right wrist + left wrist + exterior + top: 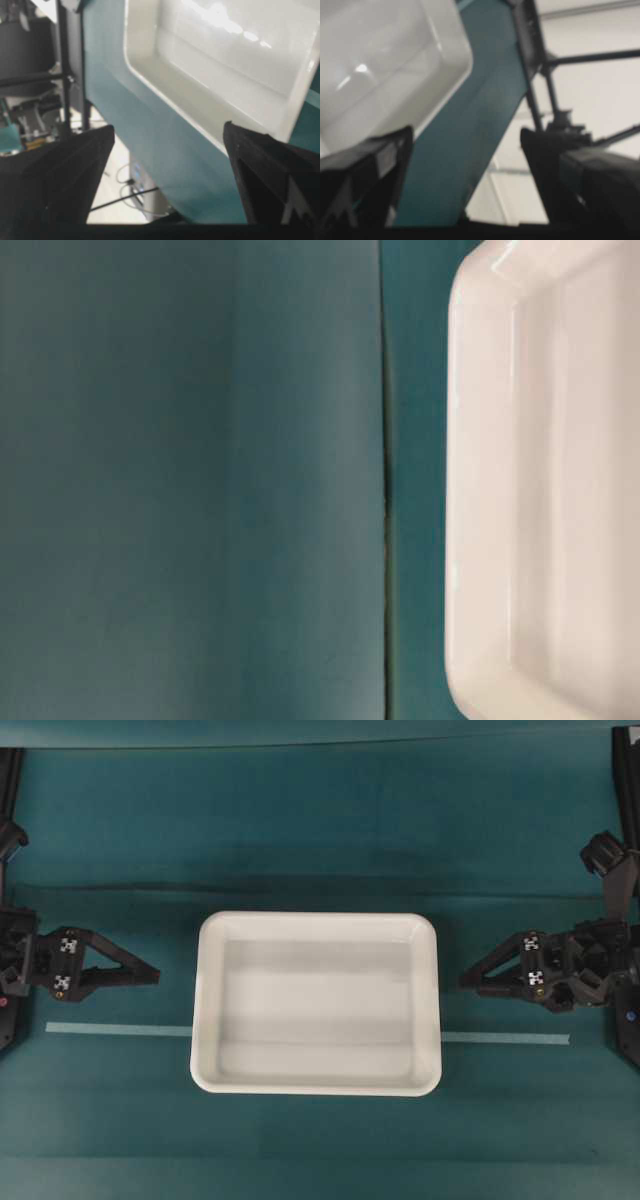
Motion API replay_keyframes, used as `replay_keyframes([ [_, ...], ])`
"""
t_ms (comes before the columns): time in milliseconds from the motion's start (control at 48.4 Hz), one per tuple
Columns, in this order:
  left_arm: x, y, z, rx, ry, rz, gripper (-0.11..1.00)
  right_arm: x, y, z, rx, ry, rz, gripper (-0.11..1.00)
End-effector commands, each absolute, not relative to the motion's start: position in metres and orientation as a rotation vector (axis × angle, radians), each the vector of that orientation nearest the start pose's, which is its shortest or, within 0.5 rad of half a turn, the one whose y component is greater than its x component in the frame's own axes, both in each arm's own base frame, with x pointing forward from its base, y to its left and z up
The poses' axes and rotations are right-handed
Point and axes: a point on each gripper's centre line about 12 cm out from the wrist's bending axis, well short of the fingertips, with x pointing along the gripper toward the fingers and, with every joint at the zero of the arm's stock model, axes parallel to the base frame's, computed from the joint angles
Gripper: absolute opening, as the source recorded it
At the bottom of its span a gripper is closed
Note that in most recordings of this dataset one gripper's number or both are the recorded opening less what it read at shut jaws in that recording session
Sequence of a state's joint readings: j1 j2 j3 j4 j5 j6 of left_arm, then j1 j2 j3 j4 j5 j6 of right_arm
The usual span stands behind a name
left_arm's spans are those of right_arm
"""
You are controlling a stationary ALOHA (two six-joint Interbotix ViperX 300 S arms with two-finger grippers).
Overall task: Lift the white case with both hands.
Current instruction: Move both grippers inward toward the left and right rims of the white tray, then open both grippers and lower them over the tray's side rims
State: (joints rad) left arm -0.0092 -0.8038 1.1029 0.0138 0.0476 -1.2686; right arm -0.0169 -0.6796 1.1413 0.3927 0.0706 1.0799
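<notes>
- White case [316,1004] sits flat on the bench between both pincers.
- Left pincer [155,976] and right pincer [465,981] gape released, each just beside its short end.
- Gripping and lifting remain.

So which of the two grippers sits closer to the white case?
The right gripper: a narrower strip of teal cloth separates its fingertips from the white case than separates the left gripper.

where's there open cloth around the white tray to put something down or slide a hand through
Bare teal cloth lies beyond the white case toward the top edge of the overhead view, and in a strip along the bottom edge. Narrower gaps separate the case from the left gripper and the right gripper, both open; the pale tape strip crosses them.
</notes>
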Motion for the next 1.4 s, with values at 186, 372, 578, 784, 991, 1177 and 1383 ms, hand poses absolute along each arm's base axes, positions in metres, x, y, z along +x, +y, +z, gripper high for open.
replay_keyframes([
  [186,0.231,-0.006,0.217,-1.234,0.382,0.246,0.94,0.236,0.000,0.185,1.429,0.519,-0.445,0.92],
  [372,0.223,-0.005,0.183,-1.233,0.411,0.268,0.95,0.236,-0.004,0.174,1.411,0.483,-0.455,0.91],
  [578,0.212,0.003,0.158,-1.238,0.425,0.328,0.95,0.233,-0.008,0.150,1.409,0.482,-0.510,0.91],
  [784,0.205,0.009,0.151,-1.248,0.386,0.337,0.95,0.236,-0.012,0.132,1.405,0.479,-0.561,0.91],
  [991,0.207,0.010,0.146,-1.250,0.388,0.345,0.95,0.239,-0.011,0.111,1.411,0.459,-0.593,0.91],
  [1177,0.215,0.013,0.138,-1.254,0.372,0.343,0.95,0.247,-0.008,0.099,1.436,0.415,-0.593,0.91],
  [1383,0.226,0.013,0.127,-1.255,0.379,0.346,0.95,0.250,-0.007,0.095,1.442,0.398,-0.593,0.91],
])
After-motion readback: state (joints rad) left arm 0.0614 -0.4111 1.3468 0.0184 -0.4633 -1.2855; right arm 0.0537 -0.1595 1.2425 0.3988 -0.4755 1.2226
